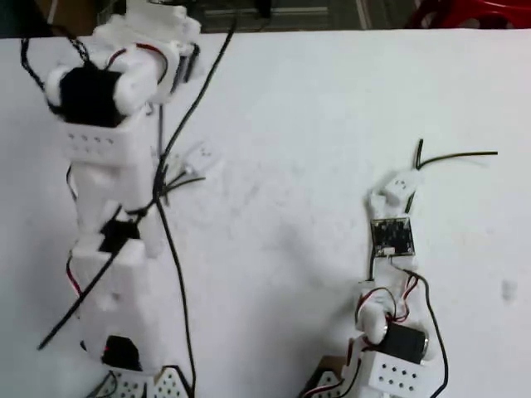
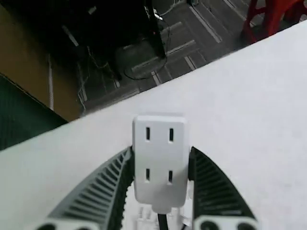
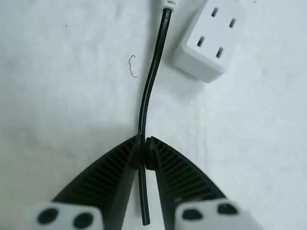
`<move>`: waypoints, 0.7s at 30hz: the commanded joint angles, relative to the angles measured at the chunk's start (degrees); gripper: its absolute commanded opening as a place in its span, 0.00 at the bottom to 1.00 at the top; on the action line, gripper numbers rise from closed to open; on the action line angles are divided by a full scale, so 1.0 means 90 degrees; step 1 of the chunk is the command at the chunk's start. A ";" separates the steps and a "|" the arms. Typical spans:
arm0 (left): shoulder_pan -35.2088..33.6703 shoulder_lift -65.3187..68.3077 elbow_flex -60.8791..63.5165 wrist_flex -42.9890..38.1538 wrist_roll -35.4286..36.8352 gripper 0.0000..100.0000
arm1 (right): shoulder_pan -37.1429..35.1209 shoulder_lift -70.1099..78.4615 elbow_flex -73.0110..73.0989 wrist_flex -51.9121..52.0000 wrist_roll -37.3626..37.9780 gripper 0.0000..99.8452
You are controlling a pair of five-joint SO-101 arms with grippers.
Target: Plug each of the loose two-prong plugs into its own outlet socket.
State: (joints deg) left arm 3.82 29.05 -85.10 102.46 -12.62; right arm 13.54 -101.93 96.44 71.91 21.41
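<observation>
Now, left claw [image 2: 160, 154]: clamps rigid white socket block [image 2: 159, 143].
Right claw [image 3: 144, 143]: pinches limp black cord [image 3: 149, 91] (grip its white plug [image 3: 167, 3] instead).

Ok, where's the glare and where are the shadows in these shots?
High view: the table glares white, so the white left arm barely stands out. Left wrist view: bright table, dark room behind the outlet. Right wrist view: soft shadow on the table beside the gripper.
</observation>
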 commanded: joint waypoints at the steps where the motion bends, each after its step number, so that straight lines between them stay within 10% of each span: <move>1: 0.0747 -0.1197 0.2295 0.0010 0.0361 0.02 | 0.0024 -0.0054 0.0049 0.0034 0.0020 0.02; 11: 0.2769 -0.3150 0.8088 -0.1758 0.1836 0.02 | 0.0024 -0.0054 0.0049 0.0034 0.0020 0.02; 21: 0.3258 -0.2691 1.1790 -0.5148 0.1309 0.05 | 0.0024 -0.0054 0.0049 0.0034 0.0020 0.02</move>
State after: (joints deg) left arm 30.64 4.97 16.18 62.64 3.30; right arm 13.54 -101.93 96.44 71.91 21.41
